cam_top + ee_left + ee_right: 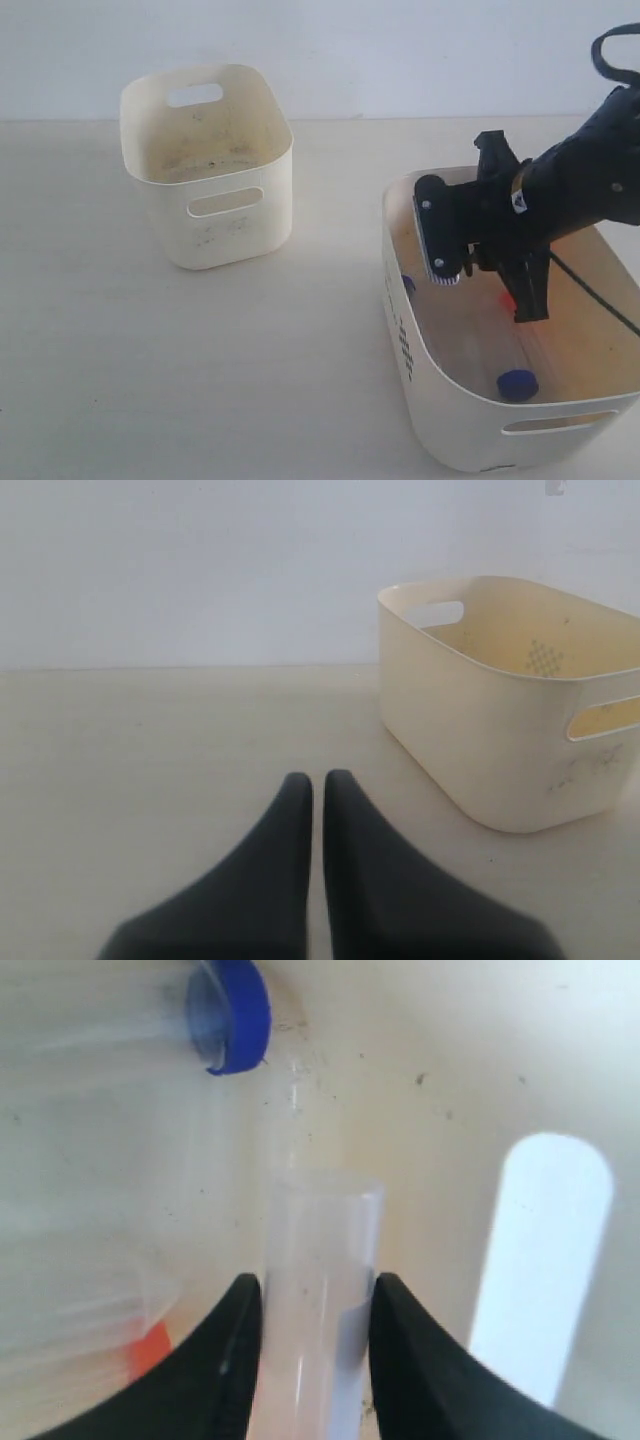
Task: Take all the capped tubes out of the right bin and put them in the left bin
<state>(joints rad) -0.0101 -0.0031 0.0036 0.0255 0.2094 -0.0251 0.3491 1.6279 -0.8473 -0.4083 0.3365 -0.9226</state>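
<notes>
My right gripper (527,312) reaches down inside the right bin (440,420), the wide cream tub. In the right wrist view its jaws (312,1290) are shut on a clear tube (320,1240); that tube's cap does not show. Another tube with a blue cap (235,1015) lies beyond it, and an orange cap (152,1350) shows beside one finger. From outside, a blue cap (517,384) lies on the bin floor, with an orange glow (505,300) by the fingers. The left bin (215,210), narrower and smudged, stands at the far left. My left gripper (318,780) is shut over bare table, holding nothing.
The left bin (480,740) stands ahead of the left gripper and to one side. A slot handle (540,1260) of the right bin lies close to the held tube. A pale wall backs the cream tabletop (150,380).
</notes>
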